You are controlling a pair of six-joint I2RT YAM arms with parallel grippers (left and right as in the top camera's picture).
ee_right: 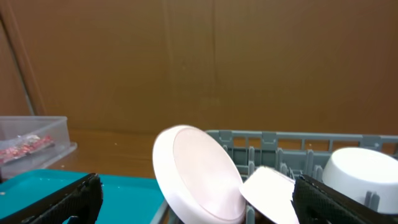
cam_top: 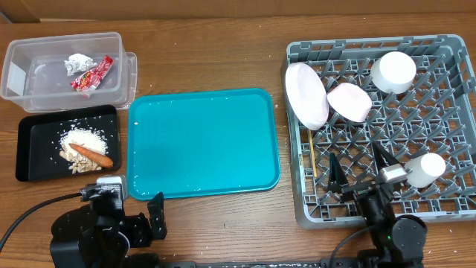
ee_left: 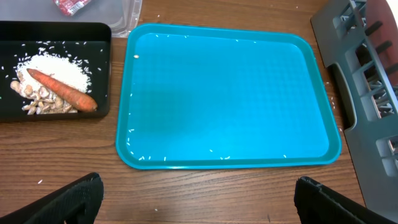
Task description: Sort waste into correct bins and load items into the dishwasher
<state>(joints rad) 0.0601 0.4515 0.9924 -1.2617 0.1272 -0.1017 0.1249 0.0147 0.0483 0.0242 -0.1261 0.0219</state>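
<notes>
1. Left pincer (ee_left: 198,183): held apart, empty.
2. Right pincer (cam_top: 361,165): spread, empty, over grey rack (cam_top: 349,48).
3. Red wrapper (cam_top: 93,74), crumpled paper (cam_top: 78,62): kept in clear tub (cam_top: 15,74).
4. Carrot (cam_top: 91,154), crumbs (cam_top: 78,139): laid in black tray (cam_top: 26,149).
5. Plate (cam_top: 306,93) racked; chopsticks (cam_top: 312,160) seemingly at rack edge.

Nothing written could be read in any view. The red snack wrapper (cam_top: 93,74) in the clear tub (cam_top: 37,88) bore pale markings, but they were too small and blurred to read.
</notes>
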